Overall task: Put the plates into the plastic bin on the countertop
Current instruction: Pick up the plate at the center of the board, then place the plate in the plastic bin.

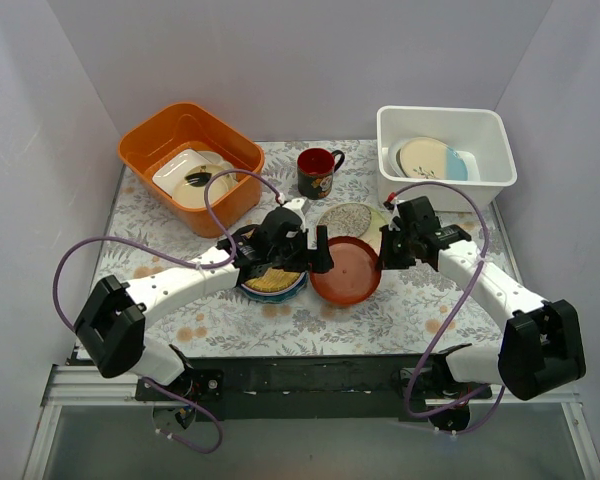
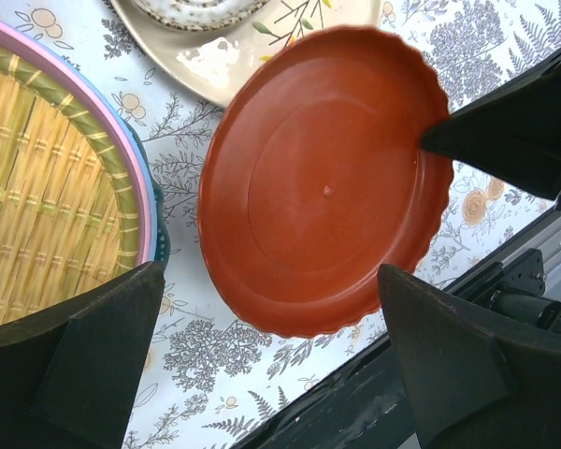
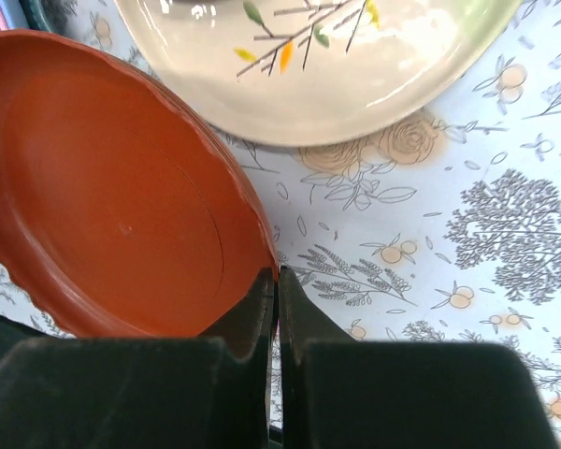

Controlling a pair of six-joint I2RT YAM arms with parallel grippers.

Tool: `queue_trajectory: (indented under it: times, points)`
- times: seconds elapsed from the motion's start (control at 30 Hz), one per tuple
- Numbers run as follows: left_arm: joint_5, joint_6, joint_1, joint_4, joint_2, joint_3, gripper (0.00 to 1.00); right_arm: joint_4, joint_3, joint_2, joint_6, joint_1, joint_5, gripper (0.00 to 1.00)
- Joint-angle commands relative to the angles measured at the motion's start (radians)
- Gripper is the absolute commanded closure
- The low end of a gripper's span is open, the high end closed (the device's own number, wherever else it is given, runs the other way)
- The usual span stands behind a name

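The red-brown plate (image 1: 346, 270) is held up off the table (image 1: 230, 320), right in the middle between the two arms. The right jaws sit at its right-hand rim, pressed together on the very edge with only a hairline slit between them. The left jaws hang spread wide over the plate's other side, and from the wrist the plate shows in the gap between them; whether either touches it I cannot tell. Beside them is the stack topped by the yellow woven plate (image 1: 273, 282). Just behind lies a cream sprig-painted plate (image 3: 337, 84). The plastic bin (image 1: 440, 190) stands well apart at the far right, with plates (image 1: 423, 157) inside.
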Motion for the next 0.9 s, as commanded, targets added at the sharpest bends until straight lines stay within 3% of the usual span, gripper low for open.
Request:
queue_trajectory:
  times: [0.0, 0.53, 0.87]
  points:
    - [-0.025, -0.003, 0.008, 0.013, -0.074, -0.008, 0.02, -0.019, 0.091, -0.013, -0.029, -0.026, 0.023, 0.99]
    - [-0.027, 0.008, 0.01, 0.016, -0.083, -0.019, 0.02, 0.012, 0.211, 0.045, -0.067, -0.116, 0.012, 0.99]
    - [-0.025, 0.014, 0.011, 0.016, -0.082, -0.015, 0.02, 0.045, 0.357, 0.142, -0.086, -0.251, -0.097, 0.99]
